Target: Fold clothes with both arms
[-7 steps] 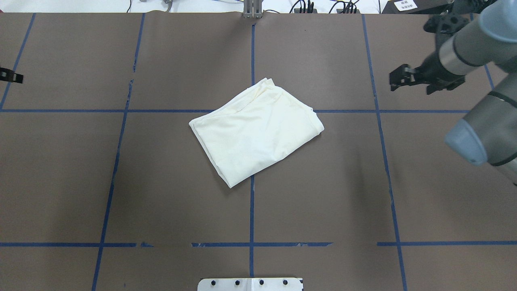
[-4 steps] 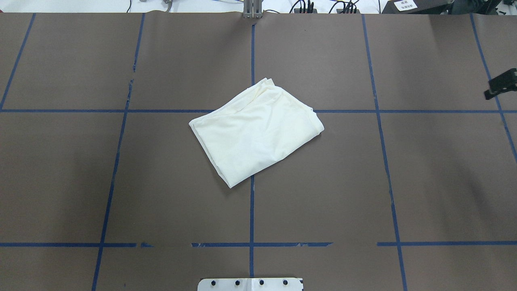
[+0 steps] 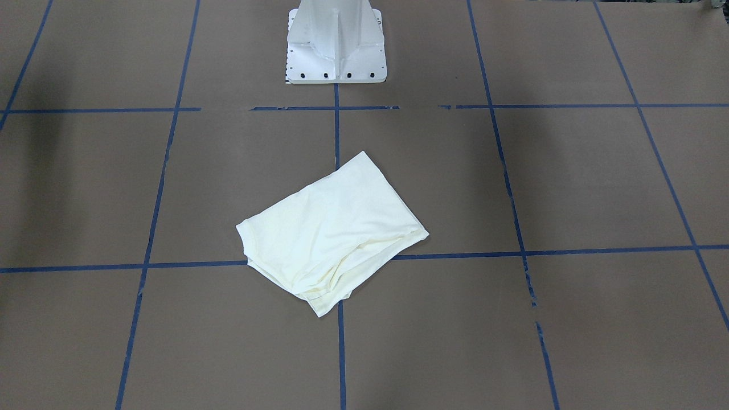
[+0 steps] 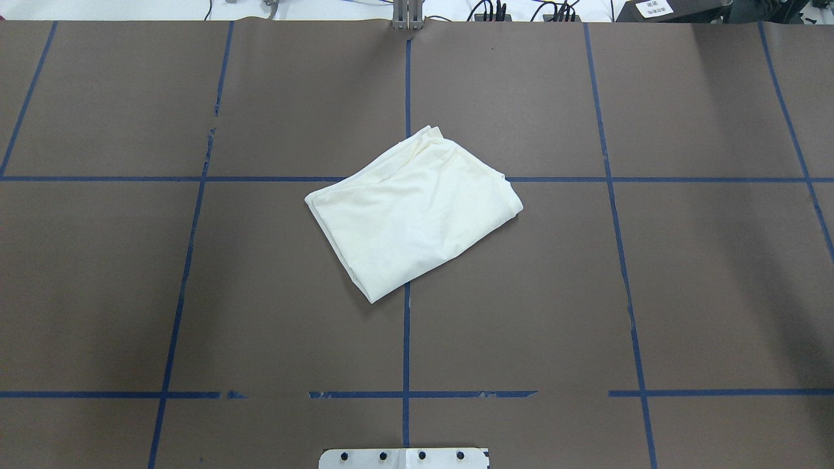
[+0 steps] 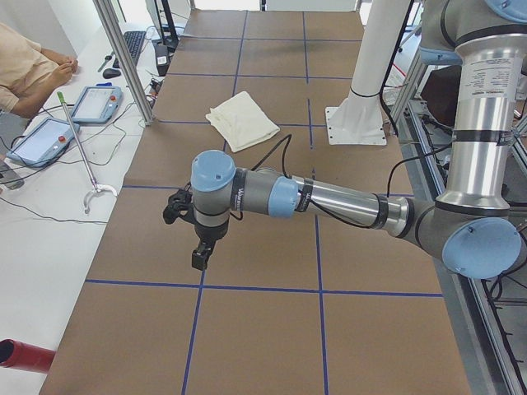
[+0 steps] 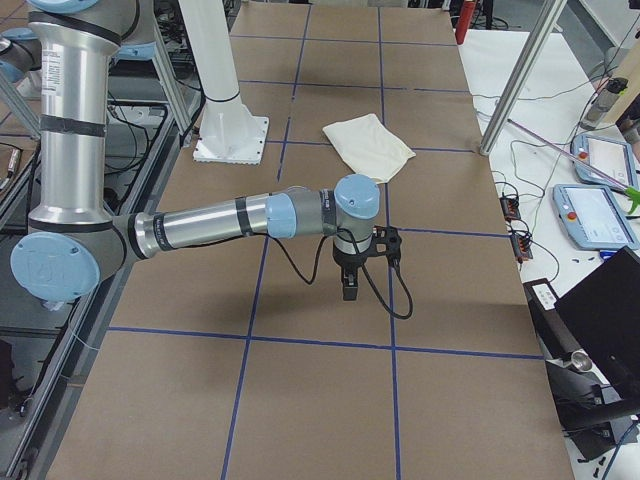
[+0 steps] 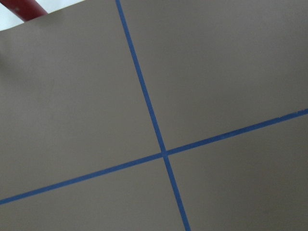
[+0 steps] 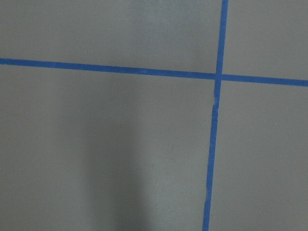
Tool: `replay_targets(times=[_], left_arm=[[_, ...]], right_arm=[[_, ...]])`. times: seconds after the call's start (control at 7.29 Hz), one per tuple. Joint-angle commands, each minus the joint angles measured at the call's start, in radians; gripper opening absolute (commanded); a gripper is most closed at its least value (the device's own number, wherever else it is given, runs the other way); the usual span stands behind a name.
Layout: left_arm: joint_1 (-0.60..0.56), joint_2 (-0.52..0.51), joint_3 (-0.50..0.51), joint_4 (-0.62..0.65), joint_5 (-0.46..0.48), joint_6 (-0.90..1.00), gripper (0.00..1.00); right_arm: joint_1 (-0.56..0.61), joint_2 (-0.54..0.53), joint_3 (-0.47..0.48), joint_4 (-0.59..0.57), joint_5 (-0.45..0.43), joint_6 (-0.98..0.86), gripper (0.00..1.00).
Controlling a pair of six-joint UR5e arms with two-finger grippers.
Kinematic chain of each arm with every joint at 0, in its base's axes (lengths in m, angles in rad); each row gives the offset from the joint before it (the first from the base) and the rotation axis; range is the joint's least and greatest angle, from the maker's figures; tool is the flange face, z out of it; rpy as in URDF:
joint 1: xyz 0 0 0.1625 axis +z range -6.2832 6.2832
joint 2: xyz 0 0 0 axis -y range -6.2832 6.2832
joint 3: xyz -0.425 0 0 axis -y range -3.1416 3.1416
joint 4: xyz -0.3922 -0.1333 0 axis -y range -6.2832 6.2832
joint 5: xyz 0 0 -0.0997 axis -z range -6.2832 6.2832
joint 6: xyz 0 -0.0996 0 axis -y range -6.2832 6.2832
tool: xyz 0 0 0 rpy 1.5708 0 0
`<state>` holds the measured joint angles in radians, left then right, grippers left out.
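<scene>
Brown worktop (image 4: 704,273) gridded with blue tape (image 4: 405,339) fills both the overhead and front views, and no arm shows in either. A cream shirt (image 4: 414,212) lies folded near the middle as a tilted, roughly four-sided packet. In the overhead view its corners point to about 12, 3, 6 and 9 o'clock, with the layered edges gathered toward 12. It lies across the crossing of two tape lines, and only plain cloth shows. The white base (image 3: 336,45) stands apart from it, at 12 o'clock in the front view.

From the left end, the left arm (image 5: 329,200) reaches out over the worktop, its claw (image 5: 200,260) pointing down well above the surface beside a tape line; the shirt is well apart at 12 o'clock. From the right end, the right arm (image 6: 200,228) is stretched out likewise, its claw (image 6: 348,290) hanging above the worktop, the shirt well apart at 12 o'clock. Whether either claw is wide or narrow I cannot tell.

Both wrist views show brown surface and a tape crossing. A person's sleeve (image 5: 20,70) shows at 10 o'clock in the left-end view, near two handheld screens (image 5: 95,104)
</scene>
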<state>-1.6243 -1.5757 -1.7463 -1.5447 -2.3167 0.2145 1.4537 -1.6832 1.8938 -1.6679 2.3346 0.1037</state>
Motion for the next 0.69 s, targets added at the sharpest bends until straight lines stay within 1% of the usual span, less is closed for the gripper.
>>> replay_targets(times=[0.0,0.14,0.27,0.41,0.55], left_arm=[[-0.002,0.046,0.014,-0.021,-0.032,0.005,1.00],[-0.002,0.049,0.014,-0.022,-0.032,-0.029,1.00],[-0.002,0.058,0.002,-0.026,-0.029,-0.122,1.00],[-0.002,0.074,0.013,-0.081,-0.027,-0.129,1.00],[-0.002,0.078,0.002,-0.109,-0.029,-0.132,1.00]], right_arm=[[0.002,-0.013,-0.034,0.002,-0.001,-0.018,1.00],[0.002,-0.013,-0.036,0.002,-0.007,-0.018,1.00],[0.002,-0.013,-0.054,0.002,-0.005,-0.016,1.00],[-0.001,-0.013,-0.056,0.002,-0.008,-0.018,1.00],[-0.001,-0.013,-0.062,0.000,-0.005,-0.007,1.00]])
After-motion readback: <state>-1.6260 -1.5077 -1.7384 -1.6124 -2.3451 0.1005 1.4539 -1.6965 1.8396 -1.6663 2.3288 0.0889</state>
